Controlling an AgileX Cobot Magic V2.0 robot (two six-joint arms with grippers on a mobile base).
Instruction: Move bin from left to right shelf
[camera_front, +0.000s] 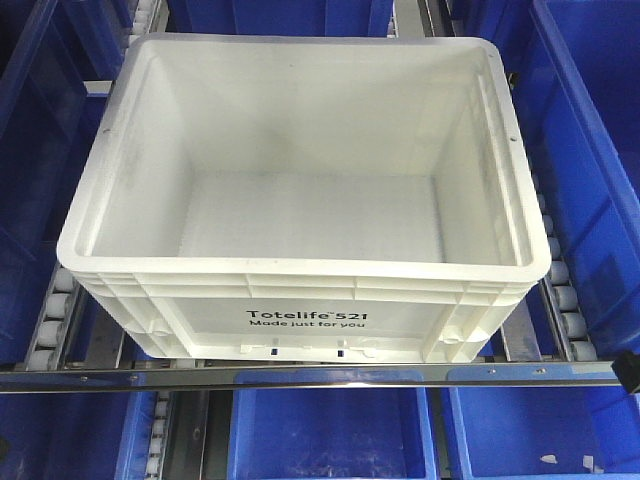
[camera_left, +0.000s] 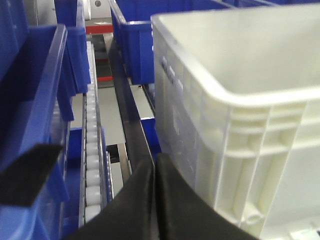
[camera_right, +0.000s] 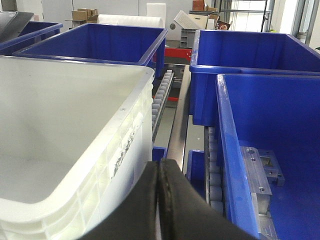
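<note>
Resting on rows of small white roller wheels (camera_front: 560, 270), the white plastic bin (camera_front: 300, 200) sits empty on a grey steel flow rack behind a shiny silver front bar (camera_front: 300, 375), hemmed in by blue plastic bins (camera_front: 590, 150) on both sides and below. Black print on its front wall reads "Totelife 521 Made just for you" (camera_front: 307, 319). Beside its corners, the left gripper (camera_left: 154, 200) and right gripper (camera_right: 159, 200) show black fingers pressed together, holding nothing. Cardboard boxes (camera_right: 84, 14) clutter the room beyond.
</note>
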